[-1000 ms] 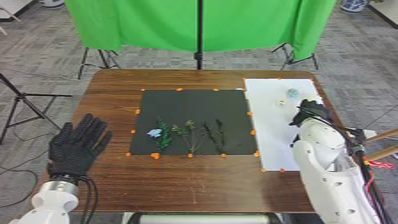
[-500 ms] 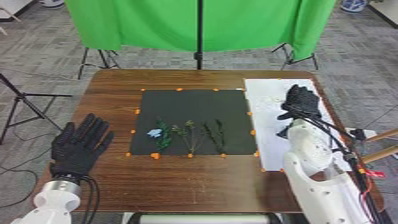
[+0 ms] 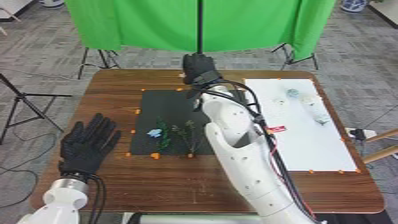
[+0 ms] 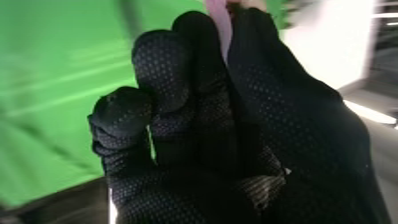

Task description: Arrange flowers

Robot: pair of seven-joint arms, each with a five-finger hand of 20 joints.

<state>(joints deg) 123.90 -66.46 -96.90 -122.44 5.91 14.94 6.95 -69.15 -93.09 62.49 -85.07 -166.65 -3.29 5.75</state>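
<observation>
Blue flower (image 3: 155, 132), leafy stems (image 3: 190, 134) on black mat (image 3: 160, 102); pale flowers (image 3: 293, 93) on white sheet (image 3: 306, 147). Brown table (image 3: 169, 192). Right hand (image 3: 199, 65) at far edge, pinching something pink (image 4: 218, 17); left hand (image 3: 84, 150) open. Beyond: green curtain (image 3: 133, 25), grey floor (image 3: 35, 55).

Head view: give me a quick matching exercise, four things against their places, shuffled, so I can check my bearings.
1. left hand
2. right hand
3. blue flower
4. white sheet

A. on the dark sheet
B. by the far edge of the table
C. on the table's right side
D. left of the dark sheet

Pairs: 1-D, 2-B, 3-A, 4-C
</observation>
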